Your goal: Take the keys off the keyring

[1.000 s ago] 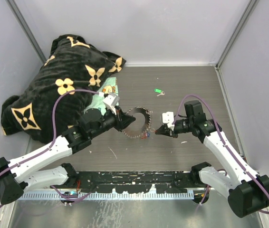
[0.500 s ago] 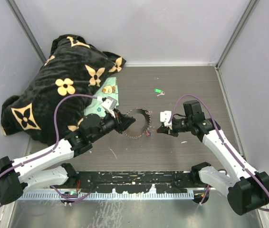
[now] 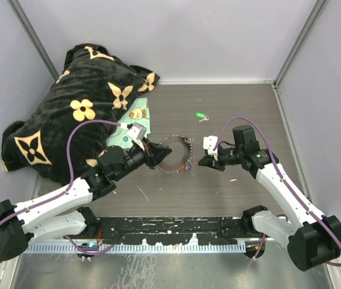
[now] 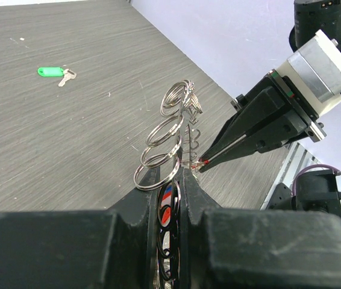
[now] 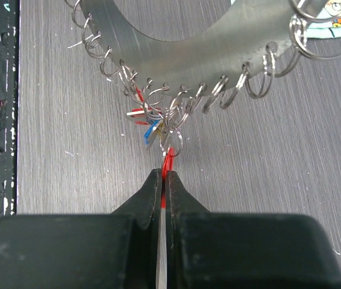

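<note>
Top external view, read from left to right: the left arm [image 3: 68,192] reaches in from the lower left. The left jaws are closed down on the left-hand rim of the keyring [image 3: 172,171], which sits at the middle of the frame over the worktop [image 3: 249,102]. Its lower edge is clear of the worktop. The left wrist view confirms the grip: the ring band stands edge-on between the closed-in jaws and runs away from them toward the upper centre of the frame, with small wire loops [image 4: 161,135] along its rim. The keys [image 3: 187,169] hang in a cluster at the lower right of the keyring, on the side away from the left jaws and facing the right arm [image 3: 279,180]. The right jaws point left toward the ring and are fully closed on the red tag [image 5: 168,161] of one key. In the right wrist view that tag lies straight ahead of the jaw tips, its long axis in line with them, and leads up to a loop on the ring's lower rim. A blue-tagged key [image 5: 151,133] sits just to the upper left of the tips, not gripped. Judged from this layout, the coming move is the left jaws letting go of the ring while the right jaws keep hold of the tag. A green-tagged key [image 3: 200,115] lies loose on the worktop toward the upper right, well apart from the ring.
</note>
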`<state>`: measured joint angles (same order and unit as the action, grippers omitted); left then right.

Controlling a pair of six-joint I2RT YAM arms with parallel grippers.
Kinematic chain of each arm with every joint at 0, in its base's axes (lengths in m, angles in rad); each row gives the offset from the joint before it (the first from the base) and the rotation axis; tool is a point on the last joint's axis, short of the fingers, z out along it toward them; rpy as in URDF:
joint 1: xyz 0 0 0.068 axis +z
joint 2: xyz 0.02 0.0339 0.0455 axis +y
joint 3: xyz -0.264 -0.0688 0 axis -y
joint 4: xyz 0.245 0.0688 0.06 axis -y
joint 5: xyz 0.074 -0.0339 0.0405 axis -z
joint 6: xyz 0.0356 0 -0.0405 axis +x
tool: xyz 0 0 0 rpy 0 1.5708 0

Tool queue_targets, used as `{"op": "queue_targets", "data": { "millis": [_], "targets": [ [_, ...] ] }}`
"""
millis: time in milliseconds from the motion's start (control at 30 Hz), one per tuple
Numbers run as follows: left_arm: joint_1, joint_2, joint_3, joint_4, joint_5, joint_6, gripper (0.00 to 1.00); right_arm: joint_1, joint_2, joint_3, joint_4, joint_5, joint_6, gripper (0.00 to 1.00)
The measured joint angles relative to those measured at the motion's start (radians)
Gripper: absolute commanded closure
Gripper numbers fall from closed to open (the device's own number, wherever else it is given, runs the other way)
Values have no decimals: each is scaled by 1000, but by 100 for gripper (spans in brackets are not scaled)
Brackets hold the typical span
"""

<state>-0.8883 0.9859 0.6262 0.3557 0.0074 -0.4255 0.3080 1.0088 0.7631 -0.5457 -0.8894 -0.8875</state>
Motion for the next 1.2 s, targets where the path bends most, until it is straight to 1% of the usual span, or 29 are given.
{"op": "queue_targets", "data": {
  "millis": [300, 433, 600, 833, 1200],
  "targets": [
    [-11, -21, -44, 50, -20, -3, 100, -14, 0, 3, -5, -43, 4, 99],
    [-20, -8, -45, 82, -34, -5, 100, -14, 0, 3, -3, -47, 8, 99],
    [-26, 20, -45, 113, -48, -6, 100, -14, 4, 3, 31, -51, 53, 99],
    [-26, 23, -45, 118, -65, -6, 100, -15, 12, 2, 61, -46, 87, 99],
    [-26, 32, -45, 130, -76, -13, 100, -15, -11, 8, 34, 4, 78, 99]
  ]
}}
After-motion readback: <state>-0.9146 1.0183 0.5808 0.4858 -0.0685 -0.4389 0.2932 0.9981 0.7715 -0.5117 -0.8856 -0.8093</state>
